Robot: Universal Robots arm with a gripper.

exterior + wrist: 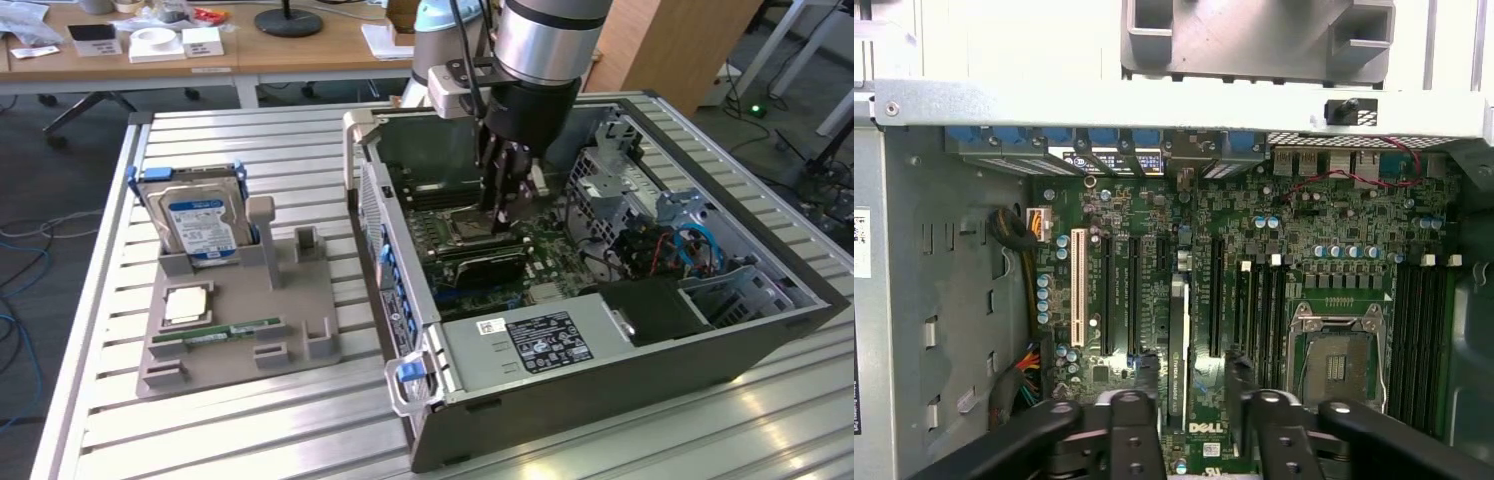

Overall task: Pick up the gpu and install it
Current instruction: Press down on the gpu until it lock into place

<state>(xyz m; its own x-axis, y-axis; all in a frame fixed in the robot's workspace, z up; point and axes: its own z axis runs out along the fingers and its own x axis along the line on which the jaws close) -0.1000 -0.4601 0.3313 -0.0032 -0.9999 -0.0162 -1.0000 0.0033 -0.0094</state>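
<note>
While I hang inside the case (747,330), the gpu (1178,345) stands on edge between my fingers (1147,372). My gripper (1189,385) brackets it; whether it's clamped, I cannot tell.

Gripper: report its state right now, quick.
Gripper: open, jaws apart on either side of the gpu, which stands on edge on the motherboard; no grip on it can be seen.
</note>
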